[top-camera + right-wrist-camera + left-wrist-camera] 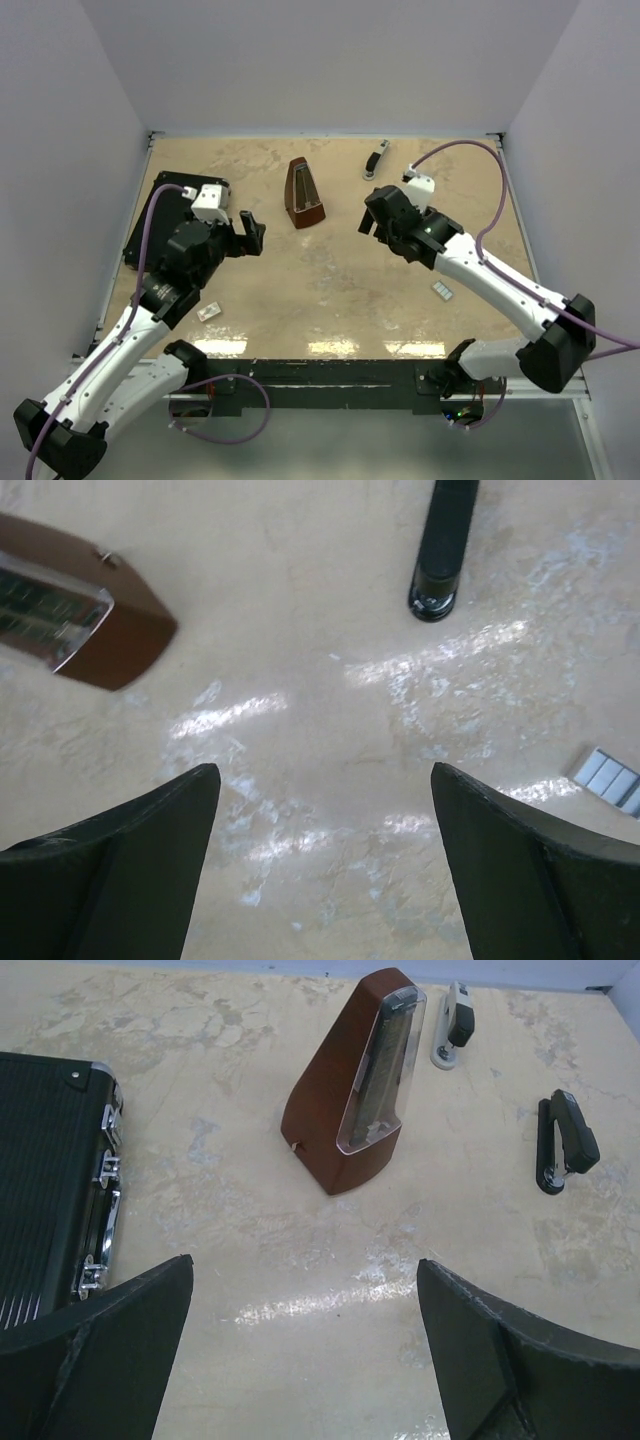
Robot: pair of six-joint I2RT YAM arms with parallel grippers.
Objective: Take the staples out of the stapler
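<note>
Two staplers show. One, black over a silvery base (376,160) (452,1028), lies at the back of the table, right of the metronome. A second stapler, black with silver between its arms (565,1145) (440,545), lies nearer; in the top view my right arm hides it. My right gripper (368,215) (325,770) hovers open just short of its end, with only bare table between the fingers. Left of the metronome, my left gripper (252,235) (305,1263) hangs open and empty. Some staples are in view.
A brown pyramid metronome (305,193) (350,1090) (90,620) stands upright between the grippers. A flat black case (165,220) (50,1180) lies at the far left. Small white rectangular pieces lie near the front left (209,312) and front right (442,290) (605,775).
</note>
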